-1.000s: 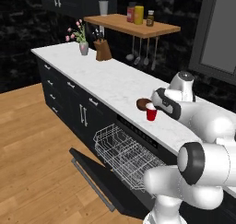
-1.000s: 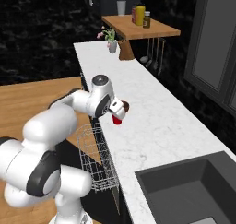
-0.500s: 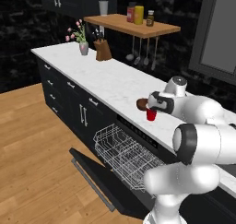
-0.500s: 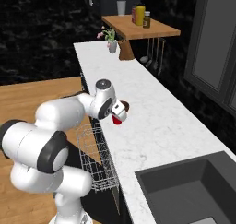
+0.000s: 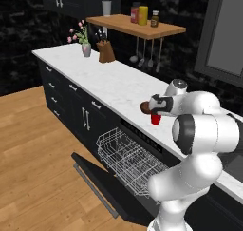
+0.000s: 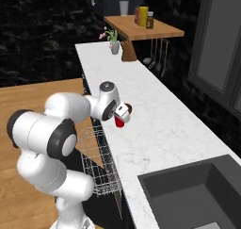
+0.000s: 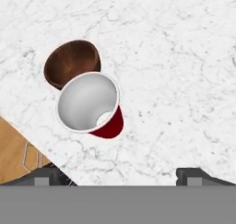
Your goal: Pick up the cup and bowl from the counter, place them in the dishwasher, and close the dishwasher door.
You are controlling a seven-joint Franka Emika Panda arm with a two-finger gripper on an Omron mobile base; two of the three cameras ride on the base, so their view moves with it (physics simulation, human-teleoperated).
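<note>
Two task items, the cup and the bowl, stand on the worktop near its front edge, apparently touching each other. In my hand view the cup overlaps the bowl, white inside facing the camera. I see the tool above them with its fingers spread wide, pinching nothing. Below the worktop edge, the dishwasher has its door partly open at a slant and its wire rack pulled out.
</note>
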